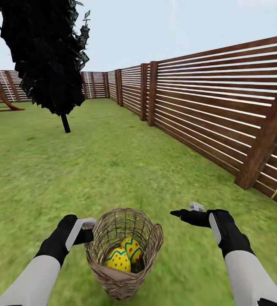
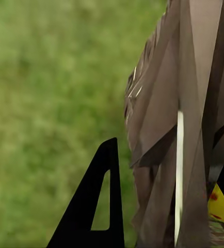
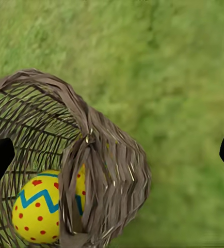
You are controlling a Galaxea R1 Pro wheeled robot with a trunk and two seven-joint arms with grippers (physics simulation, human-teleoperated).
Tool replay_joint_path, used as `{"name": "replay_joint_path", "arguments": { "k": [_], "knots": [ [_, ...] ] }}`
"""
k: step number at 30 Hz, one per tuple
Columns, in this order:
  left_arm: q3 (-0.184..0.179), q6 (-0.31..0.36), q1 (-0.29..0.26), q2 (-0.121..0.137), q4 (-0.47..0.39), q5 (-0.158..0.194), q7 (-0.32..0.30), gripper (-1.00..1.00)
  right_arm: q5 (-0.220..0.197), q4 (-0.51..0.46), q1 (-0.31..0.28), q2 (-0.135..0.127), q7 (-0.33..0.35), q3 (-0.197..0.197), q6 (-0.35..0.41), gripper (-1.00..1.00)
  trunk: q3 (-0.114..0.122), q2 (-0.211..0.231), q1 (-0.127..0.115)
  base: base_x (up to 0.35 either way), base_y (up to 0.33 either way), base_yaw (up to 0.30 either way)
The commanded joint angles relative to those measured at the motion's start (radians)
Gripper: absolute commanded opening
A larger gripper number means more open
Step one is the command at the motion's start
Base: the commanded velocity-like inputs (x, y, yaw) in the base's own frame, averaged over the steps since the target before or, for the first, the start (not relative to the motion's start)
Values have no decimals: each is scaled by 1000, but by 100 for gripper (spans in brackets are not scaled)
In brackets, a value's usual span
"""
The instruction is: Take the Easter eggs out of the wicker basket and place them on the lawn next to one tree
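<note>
The wicker basket [image 1: 123, 250] is held above the lawn [image 1: 112, 170] just in front of me. Two yellow Easter eggs with blue zigzags and red dots lie inside it, one in front [image 1: 118, 260] and one behind [image 1: 132, 247]. My left gripper [image 1: 87, 227] is at the basket's left rim. In the left wrist view its fingers [image 2: 94, 206] straddle the woven basket wall [image 2: 169, 129] and grip it, with a bit of egg [image 2: 220, 206] beyond. My right gripper [image 1: 185, 211] hovers wide open to the right of the rim. The right wrist view looks down on the basket [image 3: 107, 160] and one egg [image 3: 40, 212].
A brown slatted fence [image 1: 206, 110] runs along the right side and across the far end. A dark-leaved tree on a slim trunk [image 1: 49, 55] stands at the far left, with a slanted wooden structure [image 1: 2, 100] beyond it. Open grass stretches ahead.
</note>
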Motion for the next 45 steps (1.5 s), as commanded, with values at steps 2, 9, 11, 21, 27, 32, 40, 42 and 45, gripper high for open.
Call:
{"name": "replay_joint_path", "arguments": {
  "k": [2,9,11,21,27,32,40,42,45],
  "knots": [
    [1,2,0,0,-1,21,8,-100,5,-1,-1,1,6,-3,3,100,5,14,-8,0,0,0],
    [2,2,0,1,-1,21,8,-100,5,-9,-1,2,8,-4,0,100,27,63,-35,0,0,21],
    [2,2,0,0,-1,21,8,-100,5,-5,-1,-1,7,56,2,100,34,77,-42,0,0,0],
    [2,2,0,1,-1,21,8,-100,6,-19,-1,3,-15,141,0,100,65,147,-81,0,0,254],
    [2,1,0,1,-1,21,8,-100,6,-19,-1,3,-16,141,0,100,84,189,-104,0,0,294],
    [3,1,0,3,-1,21,8,-100,-1,-1,-1,1,-124,135,-71,100,99,224,-123,0,0,294],
    [2,1,0,4,-1,21,8,-100,-5,593,8,-57,-415,132,-576,100,124,280,-154,0,0,220],
    [2,1,0,4,0,21,7,-100,-1,708,29,-78,-419,135,-702,100,131,294,-161,0,0,21],
    [2,-1,0,4,0,19,7,-100,49,822,159,-82,-420,137,-882,100,140,315,-173,0,0,2]
  ]
}}
